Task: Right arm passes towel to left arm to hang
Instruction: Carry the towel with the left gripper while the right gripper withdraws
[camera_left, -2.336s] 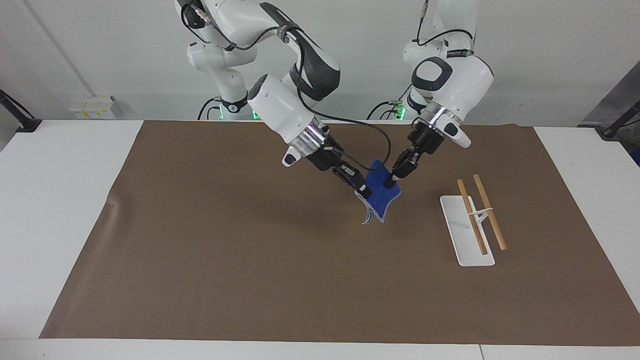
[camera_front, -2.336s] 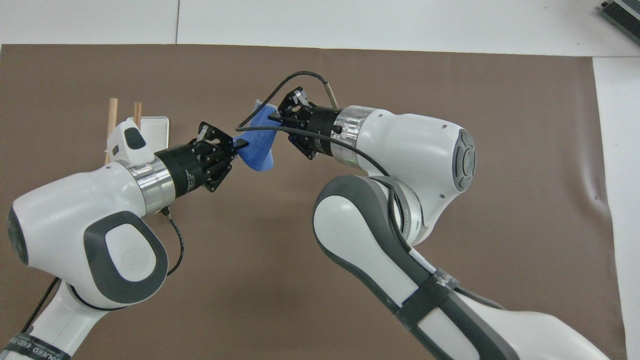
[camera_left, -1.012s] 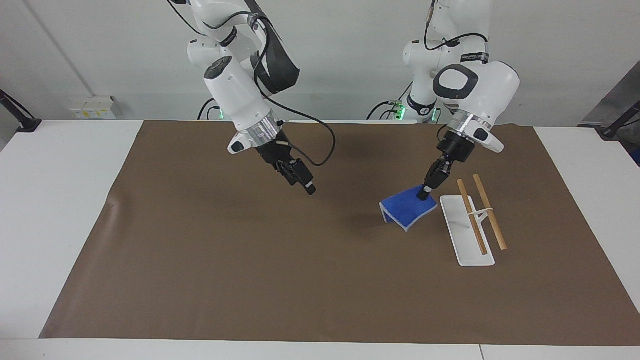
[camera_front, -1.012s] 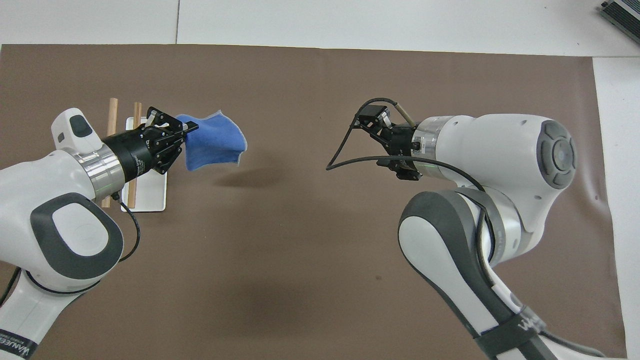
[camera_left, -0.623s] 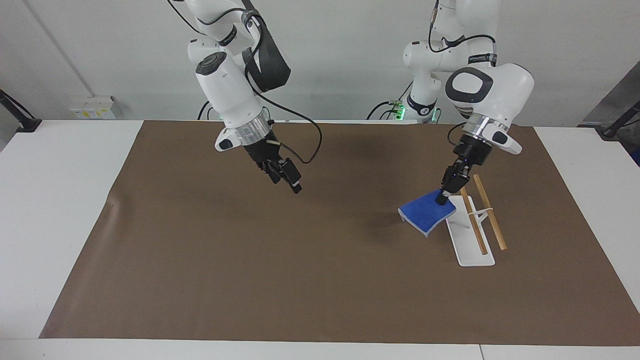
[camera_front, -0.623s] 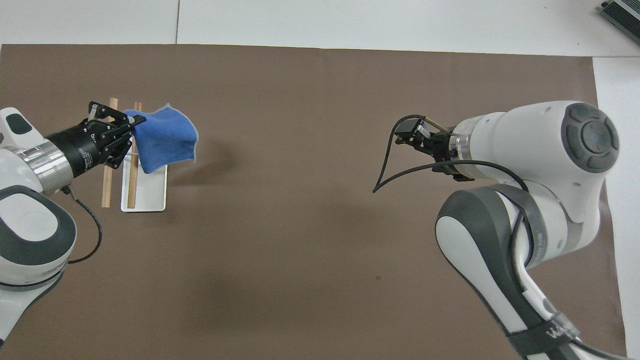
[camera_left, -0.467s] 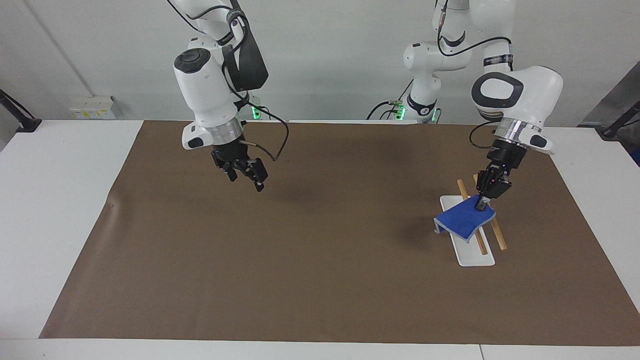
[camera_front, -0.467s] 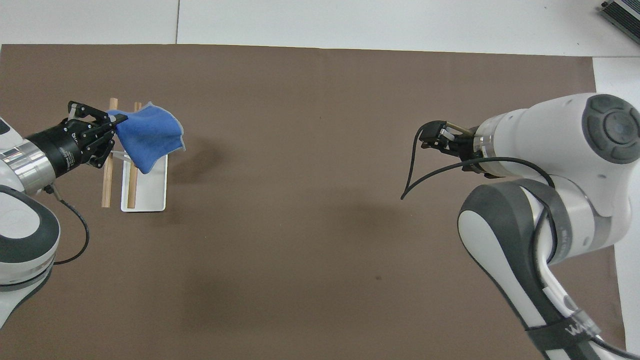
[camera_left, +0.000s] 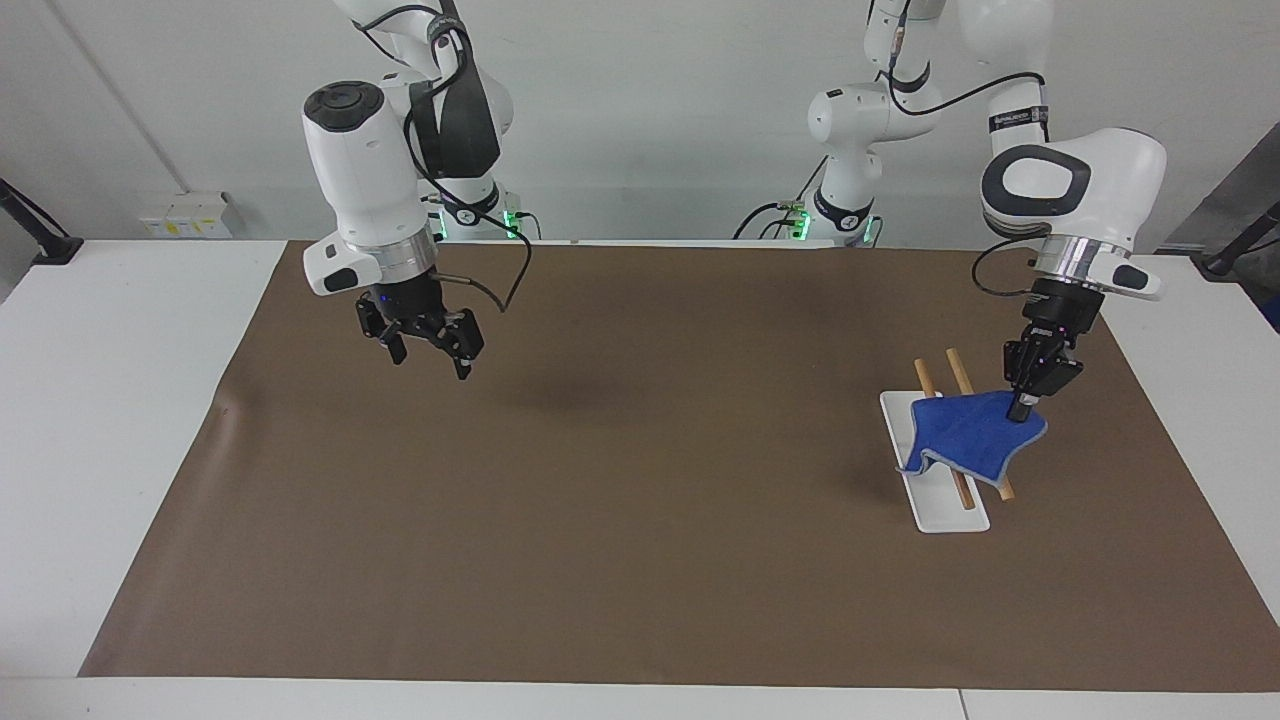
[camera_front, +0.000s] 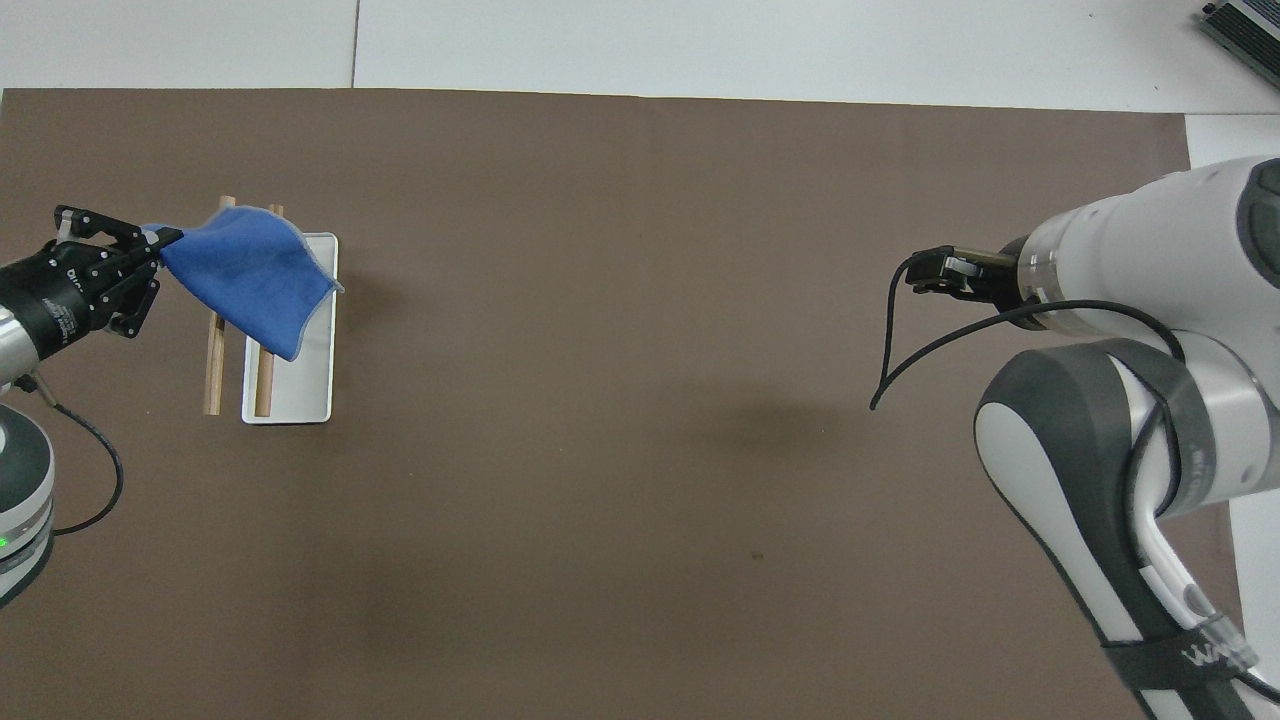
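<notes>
Small bright blue cloth towel (camera_left: 968, 432) pinched by one corner in the left arm's black two-finger gripper (camera_left: 1020, 407), draped across the two wooden rails of the white-based rack (camera_left: 940, 500); right arm's gripper (camera_left: 432, 358) spread empty, well apart.

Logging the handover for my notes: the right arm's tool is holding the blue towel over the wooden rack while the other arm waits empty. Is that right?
Not quite: the left tool holds the blue towel over the wooden rack, as the facing view shows. The right tool waits empty over the brown mat.
</notes>
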